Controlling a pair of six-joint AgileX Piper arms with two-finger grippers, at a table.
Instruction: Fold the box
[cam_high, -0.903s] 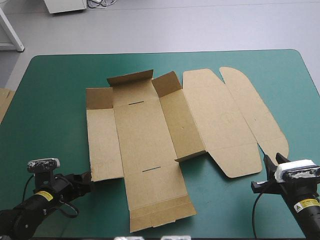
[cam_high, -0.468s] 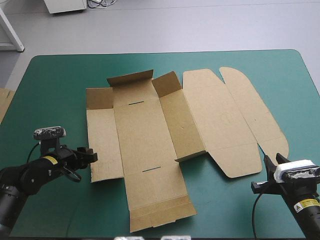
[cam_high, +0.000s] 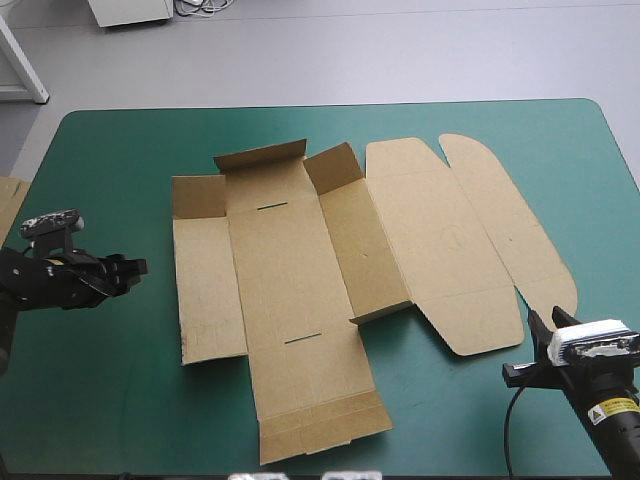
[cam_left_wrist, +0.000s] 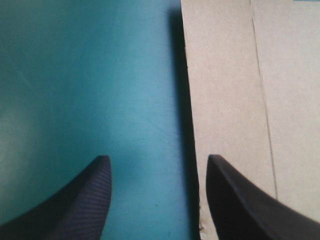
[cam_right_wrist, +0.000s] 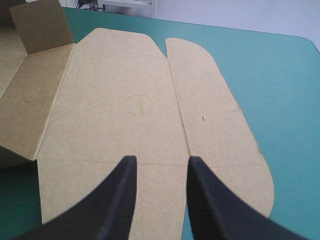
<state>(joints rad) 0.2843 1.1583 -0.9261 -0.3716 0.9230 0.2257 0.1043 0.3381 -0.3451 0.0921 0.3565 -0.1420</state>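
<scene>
Okay, spare board (cam_high: 8, 205) pokes in at the counter's (cam_high: 100, 420) left edge, off to the side of the left tool (cam_high: 128, 268). Left tool's fingers stand wide apart with nothing between them, over bare teal-green cover (cam_left_wrist: 75, 75). The brown box (cam_high: 300, 290) lies ahead of it, left edge near, not touching. Box is mostly flat mid-counter, with the far flaps (cam_high: 260, 157) tilted up. Right tool (cam_high: 537, 325) is parted too and empty, at the box's near right corner, with the rounded lid panel (cam_right_wrist: 100, 90) ahead of and under its tips.
</scene>
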